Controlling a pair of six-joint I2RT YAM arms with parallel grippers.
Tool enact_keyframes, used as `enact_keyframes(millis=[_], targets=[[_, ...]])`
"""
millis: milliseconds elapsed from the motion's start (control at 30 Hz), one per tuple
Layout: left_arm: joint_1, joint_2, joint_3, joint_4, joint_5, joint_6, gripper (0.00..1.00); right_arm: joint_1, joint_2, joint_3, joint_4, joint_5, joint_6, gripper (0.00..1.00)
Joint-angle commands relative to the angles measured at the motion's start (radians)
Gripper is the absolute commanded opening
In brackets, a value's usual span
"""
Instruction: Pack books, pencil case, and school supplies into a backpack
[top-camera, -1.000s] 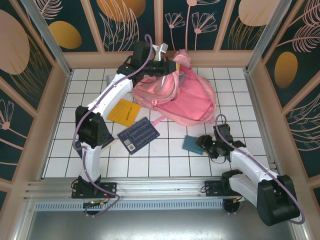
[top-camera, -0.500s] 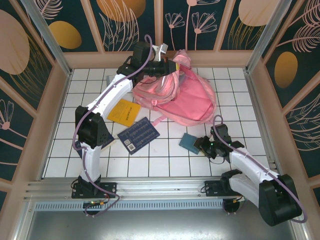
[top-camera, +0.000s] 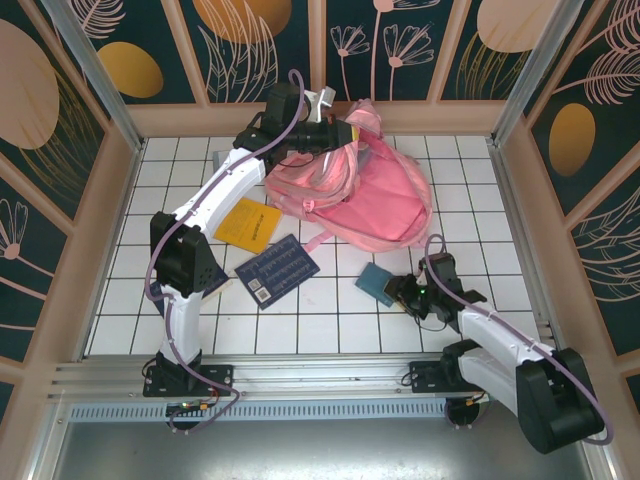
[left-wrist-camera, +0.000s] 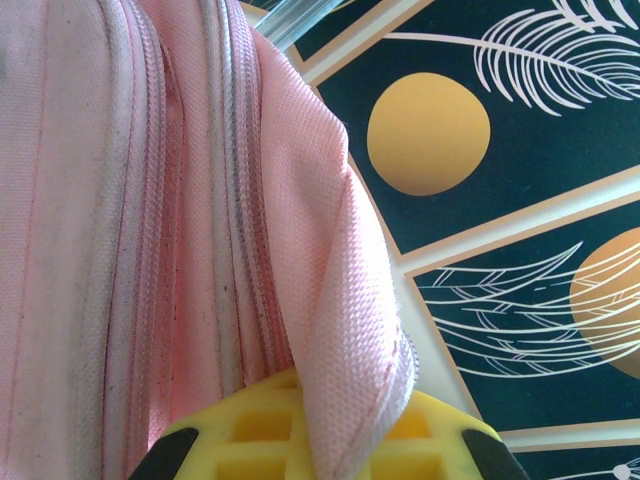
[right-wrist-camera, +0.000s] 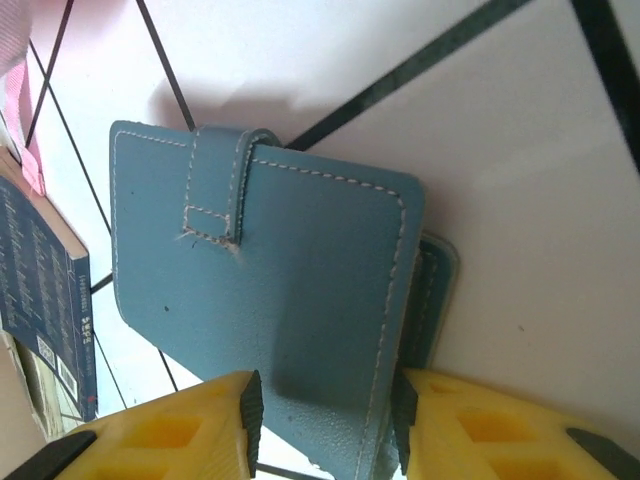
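Backpack (top-camera: 375, 195): pink and by far the biggest thing, lying at the far middle of the white-tiled bench (top-camera: 330, 312). Its long axis runs from far-left to near-right, with the bunched upper end toward the back wall.
Left gripper (top-camera: 338, 133): closed tight on a fold of the backpack's pink fabric at that far end. In the left wrist view the fold and a zip line pass between its yellow fingers (left-wrist-camera: 250, 430).
Dark teal pad (top-camera: 377, 283): on the bench just near of the backpack, turned corner-on to the tile lines. In the right wrist view it has white stitching and a strap tab folded over its far edge, with no writing.
Right gripper (right-wrist-camera: 325, 420): partly closed, its black pads against both side edges of the dark teal pad's near end.
Navy book (top-camera: 277, 270): flat, left of the pad, long axis near-left to far-right, a white label at its near-left end. The print is too small to read.
Yellow-orange book (top-camera: 248, 223): flat, just beyond the navy book and tilted to the tiles. Its dark print is unreadable.
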Motion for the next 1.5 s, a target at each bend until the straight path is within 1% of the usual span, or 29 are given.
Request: enact_keyframes(millis=[0, 100, 233, 300, 333, 433, 633, 733, 800, 1000, 1233, 1367, 1467], targets=[[0.003, -0.077, 0.004, 0.106, 0.032, -0.012, 0.00, 0.008, 0.042, -0.031, 0.105, -0.020, 0.028, 0.40], [0.003, -0.077, -0.002, 0.108, 0.030, -0.012, 0.00, 0.008, 0.069, -0.040, 0.156, -0.029, 0.042, 0.33], [0.003, -0.079, -0.009, 0.109, 0.031, -0.015, 0.00, 0.009, 0.102, -0.020, 0.169, -0.026, 0.033, 0.23], [0.003, -0.077, -0.011, 0.111, 0.032, -0.017, 0.00, 0.008, 0.112, -0.005, 0.166, -0.027, 0.026, 0.16], [0.003, -0.077, -0.011, 0.112, 0.034, -0.018, 0.00, 0.008, 0.115, 0.002, 0.161, -0.026, 0.023, 0.14], [0.003, -0.077, -0.011, 0.111, 0.035, -0.015, 0.00, 0.010, 0.111, 0.022, 0.145, -0.029, 0.018, 0.00], [0.003, -0.076, 0.010, 0.098, 0.039, -0.007, 0.00, 0.013, 0.059, 0.082, 0.047, -0.007, -0.005, 0.00], [0.004, -0.073, 0.050, 0.046, 0.032, 0.029, 0.00, 0.015, 0.005, 0.130, -0.025, 0.014, -0.011, 0.00], [0.004, -0.071, 0.077, 0.015, 0.024, 0.045, 0.00, 0.018, -0.034, 0.174, -0.075, 0.026, -0.020, 0.00], [0.021, -0.089, 0.078, 0.007, 0.010, 0.047, 0.00, 0.022, -0.099, 0.322, -0.206, 0.057, -0.053, 0.00], [0.041, -0.104, 0.090, -0.013, -0.015, 0.053, 0.00, 0.023, -0.112, 0.437, -0.209, 0.035, -0.064, 0.00], [0.043, -0.106, 0.106, -0.026, -0.012, 0.054, 0.00, 0.015, -0.083, 0.504, -0.201, 0.064, -0.084, 0.00], [0.043, -0.114, 0.103, -0.036, -0.027, 0.060, 0.00, 0.001, -0.047, 0.533, -0.157, 0.027, -0.077, 0.00]])
